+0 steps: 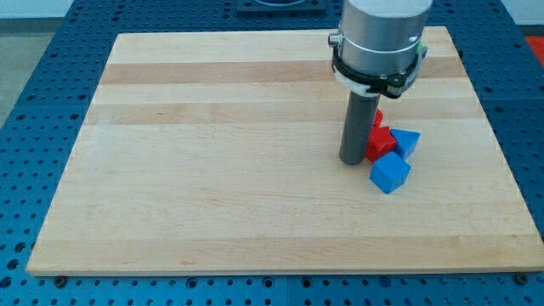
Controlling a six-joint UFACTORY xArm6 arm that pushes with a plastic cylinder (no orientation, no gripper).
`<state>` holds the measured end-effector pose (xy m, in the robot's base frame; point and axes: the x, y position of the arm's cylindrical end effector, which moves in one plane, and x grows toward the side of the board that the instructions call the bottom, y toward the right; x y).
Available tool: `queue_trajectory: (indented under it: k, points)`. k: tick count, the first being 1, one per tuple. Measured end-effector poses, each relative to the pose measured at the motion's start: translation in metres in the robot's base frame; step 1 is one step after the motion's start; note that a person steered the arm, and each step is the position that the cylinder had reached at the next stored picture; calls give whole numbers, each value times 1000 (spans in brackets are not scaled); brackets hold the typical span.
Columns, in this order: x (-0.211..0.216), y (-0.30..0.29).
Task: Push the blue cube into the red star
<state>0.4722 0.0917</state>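
Observation:
The blue cube [390,172] lies on the wooden board at the view's right, touching the lower edge of the red star [379,141]. A second blue block [407,141], wedge-like, touches the star on its right. My tip [351,161] rests on the board just left of the red star and up-left of the blue cube, close to both. The rod hides the star's left part.
The wooden board [212,153] lies on a blue perforated table [34,127]. The arm's grey body [380,38] hangs over the board's top right. A small yellow-green piece [422,53] shows at the arm's right side.

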Motion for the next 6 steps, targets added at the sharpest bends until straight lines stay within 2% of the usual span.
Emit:
queue_trajectory:
  k: [1,2,3,4,5,6]
  points:
    - [-18,0]
    - [-62,2]
    - [-63,2]
    - [37,-15]
    - [144,-8]
    - [145,17]
